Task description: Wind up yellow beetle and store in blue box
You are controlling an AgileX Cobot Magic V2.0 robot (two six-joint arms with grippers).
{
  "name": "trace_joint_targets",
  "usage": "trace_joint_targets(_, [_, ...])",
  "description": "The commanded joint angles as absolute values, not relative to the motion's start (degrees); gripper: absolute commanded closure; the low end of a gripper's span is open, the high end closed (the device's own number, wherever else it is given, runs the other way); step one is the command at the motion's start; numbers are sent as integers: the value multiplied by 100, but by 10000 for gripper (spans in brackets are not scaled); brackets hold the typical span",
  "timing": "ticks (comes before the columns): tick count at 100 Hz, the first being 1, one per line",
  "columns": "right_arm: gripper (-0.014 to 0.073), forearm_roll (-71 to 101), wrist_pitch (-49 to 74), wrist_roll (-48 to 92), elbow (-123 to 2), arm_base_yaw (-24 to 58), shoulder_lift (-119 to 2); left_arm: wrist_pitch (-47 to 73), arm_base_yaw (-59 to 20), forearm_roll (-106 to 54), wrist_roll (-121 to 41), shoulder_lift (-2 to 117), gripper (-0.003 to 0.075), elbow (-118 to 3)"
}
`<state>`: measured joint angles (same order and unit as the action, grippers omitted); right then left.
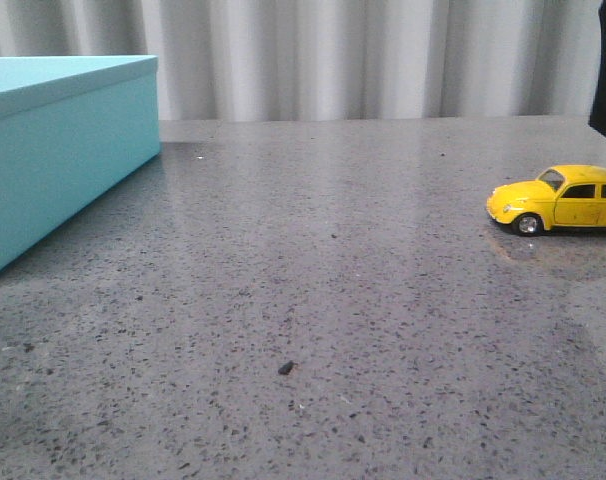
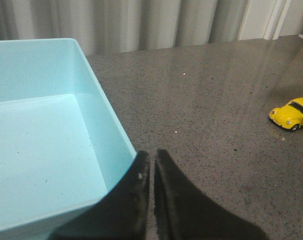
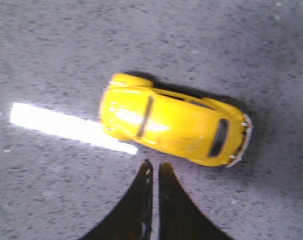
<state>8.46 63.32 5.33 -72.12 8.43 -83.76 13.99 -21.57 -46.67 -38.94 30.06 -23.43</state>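
one yellow beetle [image 1: 560, 199], one blue box [image 1: 53, 140], two grippers, left gripper [image 2: 152, 160], right gripper [image 3: 155, 170]

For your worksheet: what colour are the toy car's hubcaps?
Silver, on the yellow beetle; clearest in the front view.

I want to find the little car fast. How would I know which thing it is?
Start at the big light turquoise-blue rectangular box on the left of the grey speckled table. Look across to the far right side: there stands a small bright yellow toy beetle car on black tyres. It is the only yellow thing there, far smaller than the box.
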Motion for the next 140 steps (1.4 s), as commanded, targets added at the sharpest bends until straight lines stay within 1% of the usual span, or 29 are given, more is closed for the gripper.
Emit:
trace_joint_targets(1, [645, 559, 6128, 382, -7411, 835, -8240, 1099, -2207, -4715, -3848, 3078, 741, -2551])
trace_joint_targets(33, [645, 712, 5708, 305, -7411, 835, -8291, 1099, -2207, -4715, -3848, 3078, 741, -2551])
trace_joint_targets(140, [645, 885, 5697, 305, -7411, 835, -8899, 1087, -2207, -4715, -3848, 3078, 741, -2387])
